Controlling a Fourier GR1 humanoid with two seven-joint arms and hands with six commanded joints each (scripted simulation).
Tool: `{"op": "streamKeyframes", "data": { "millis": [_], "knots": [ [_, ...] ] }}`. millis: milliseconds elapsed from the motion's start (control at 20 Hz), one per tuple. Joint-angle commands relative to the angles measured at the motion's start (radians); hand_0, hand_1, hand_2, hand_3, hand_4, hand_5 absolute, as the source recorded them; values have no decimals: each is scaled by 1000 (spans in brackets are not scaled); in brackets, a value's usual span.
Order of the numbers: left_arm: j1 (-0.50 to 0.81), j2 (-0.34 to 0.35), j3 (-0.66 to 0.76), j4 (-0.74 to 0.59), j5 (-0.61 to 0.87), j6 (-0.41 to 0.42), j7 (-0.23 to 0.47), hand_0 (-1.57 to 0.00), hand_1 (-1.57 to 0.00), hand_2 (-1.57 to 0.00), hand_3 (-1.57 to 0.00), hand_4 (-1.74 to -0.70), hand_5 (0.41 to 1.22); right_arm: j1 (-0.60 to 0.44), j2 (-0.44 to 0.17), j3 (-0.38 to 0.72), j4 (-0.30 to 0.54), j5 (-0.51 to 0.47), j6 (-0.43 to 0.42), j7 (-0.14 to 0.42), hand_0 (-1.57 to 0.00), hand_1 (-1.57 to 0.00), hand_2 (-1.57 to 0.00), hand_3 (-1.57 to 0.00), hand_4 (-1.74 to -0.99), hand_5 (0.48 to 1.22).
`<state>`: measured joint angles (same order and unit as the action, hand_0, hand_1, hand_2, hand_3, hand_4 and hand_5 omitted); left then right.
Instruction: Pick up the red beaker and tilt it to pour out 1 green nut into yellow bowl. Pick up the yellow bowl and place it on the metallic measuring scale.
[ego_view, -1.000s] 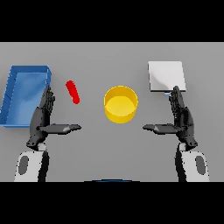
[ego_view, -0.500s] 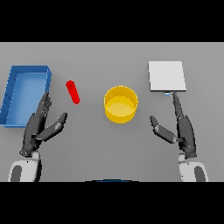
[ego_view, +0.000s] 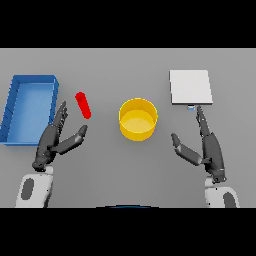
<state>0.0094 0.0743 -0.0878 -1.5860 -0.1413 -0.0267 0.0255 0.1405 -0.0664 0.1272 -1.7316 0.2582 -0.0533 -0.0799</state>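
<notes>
From the head view, the left hand (ego_view: 52, 141) sits near the front left of the table (ego_view: 125, 170), just near of the blue tray (ego_view: 15, 107). Its fingers are straight and spread, the thumb reaching out to the right, and it holds nothing. Compared with a second ago it has turned, so the fingers now slant up towards the red beaker (ego_view: 83, 105), where before the thumb stuck out level.

The red beaker stands upright on the table, just right of the tray and apart from the fingertips. It has not moved.

The yellow bowl (ego_view: 138, 119) stands in the middle, well apart from both hands, in the same spot as before.

The right hand (ego_view: 207, 147) is near the front right, open and empty, fingers pointing away towards the scale (ego_view: 190, 87). Its thumb now angles up to the left rather than lying flat.

The scale rests at the far right, unmoved.
</notes>
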Motion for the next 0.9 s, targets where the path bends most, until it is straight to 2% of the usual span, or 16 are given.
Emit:
{"op": "streamKeyframes", "data": {
  "millis": [0, 50, 300, 350, 400, 600, 700, 850],
  "knots": [
    [-26, 0, 2, 37, -10, 2, -9, 1, 1, 1, 1, -1219, 622, -5, 1, 0, 16, 3, -1, -4, 1, 1, 1, 1, -1246, 627],
    [-68, -3, 9, 86, -23, 16, -4, 1, 1, 1, 1, -1222, 626, -7, 0, -6, 17, -4, -1, -12, 1, 1, 1, 1, -1256, 631],
    [-185, -6, 39, 247, -33, 29, -58, 1, 1, 1, 1, -1255, 660, -10, 3, -11, 6, -17, -1, -16, 1, 1, 1, 1, -1281, 635],
    [-196, -6, 46, 269, -33, 35, -78, 1, 1, 1, 1, -1262, 668, 8, 3, -8, 2, -18, 4, -33, 1, 1, 1, 1, -1278, 634],
    [-215, -2, 52, 291, -36, 38, -89, 1, 1, 1, 1, -1267, 673, 2, 4, -6, 5, -15, 2, -23, 1, 1, 1, 1, -1274, 635],
    [-304, -8, 77, 409, -31, 41, -94, 1, 1, 1, 1, -1287, 685, -15, -1, -22, 19, -28, 3, -7, 1, 1, 1, 1, -1269, 638],
    [-347, -12, 79, 447, -37, 44, -93, 1, 1, 1, 1, -1298, 689, 8, -1, -11, 3, -22, 8, -29, 1, 1, 1, 1, -1270, 642],
    [-383, -6, 85, 498, -48, 49, -110, 1, 1, 1, 1, -1293, 686, -3, -5, -19, 8, -22, 3, -27, 1, 1, 1, 1, -1267, 644]
  ]
}}
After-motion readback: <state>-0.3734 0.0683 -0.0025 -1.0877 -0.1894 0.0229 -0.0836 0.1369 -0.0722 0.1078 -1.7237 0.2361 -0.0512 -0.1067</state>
